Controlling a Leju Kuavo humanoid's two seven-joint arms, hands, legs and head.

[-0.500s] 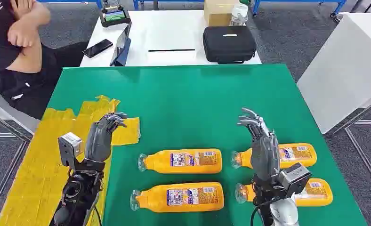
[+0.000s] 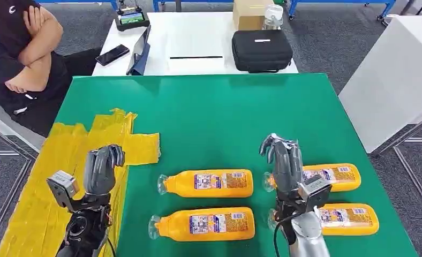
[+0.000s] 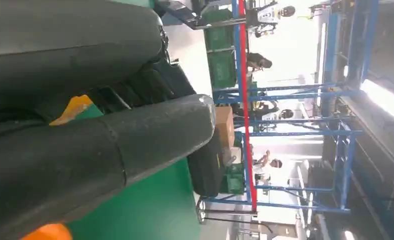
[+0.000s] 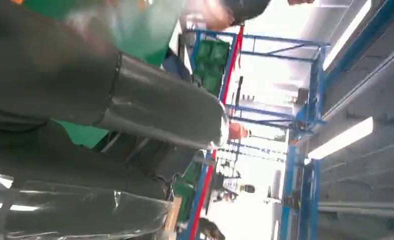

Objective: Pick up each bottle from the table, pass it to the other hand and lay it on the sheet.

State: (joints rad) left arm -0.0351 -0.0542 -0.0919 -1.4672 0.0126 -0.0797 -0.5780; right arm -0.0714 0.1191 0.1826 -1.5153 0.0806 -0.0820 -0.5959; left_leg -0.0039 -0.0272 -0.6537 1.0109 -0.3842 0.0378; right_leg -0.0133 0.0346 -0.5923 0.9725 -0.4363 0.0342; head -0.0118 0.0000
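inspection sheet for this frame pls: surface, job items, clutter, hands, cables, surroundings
Surface: green table top, with a crumpled yellow plastic sheet along its left edge.
Job's things: four orange plastic bottles lying on their sides in two rows; none on the sheet.
Clutter: nothing seen on the green top.
Hands: left hand over the sheet, fingers curled, holding nothing; right hand above the right pair of bottles, holding nothing.
Cables: black cable at the right wrist.
Surroundings: white table behind with a black zipped case; seated person at the left.

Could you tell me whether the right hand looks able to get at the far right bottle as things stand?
Probably yes: the right hand hovers high above the neck end of the far right bottle, holds nothing, and nothing lies between them.
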